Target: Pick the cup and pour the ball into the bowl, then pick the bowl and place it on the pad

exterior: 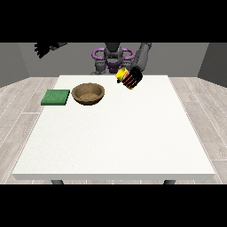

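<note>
From where I stood, the pouring step was under way but not finished. The hand at the view's right [132, 78] was raised off the surface [115, 137] with its dark fingers [135, 76] wrapped round the cup [121, 75], which looked yellow at the open end with red showing between the fingers. The cup lay tilted well over, its yellow mouth turned away from the fingers and toward the bowl's side. I could not make out the ball at all, neither in the cup nor anywhere on the surface, so I could not say whether it had gone over yet.

The wooden bowl [89, 94] sat on the surface, down and off to the mouth side of the gripping fingers, near them but clearly apart. Whether the cup's mouth was actually over the bowl's rim I could not tell; to my eye it looked a little short of it. Just beyond the bowl, farther again from those fingers, lay the green pad [56, 97], beside the bowl and not touching it.

The hand at the view's left [43, 48] was lifted high and away to the side, its fingers spread and holding nothing.

My guess was that the next move called for carrying the cup's mouth squarely above the bowl and tipping it further, so the ball would land inside. Only after that would the bowl want lifting onto the pad.
</note>
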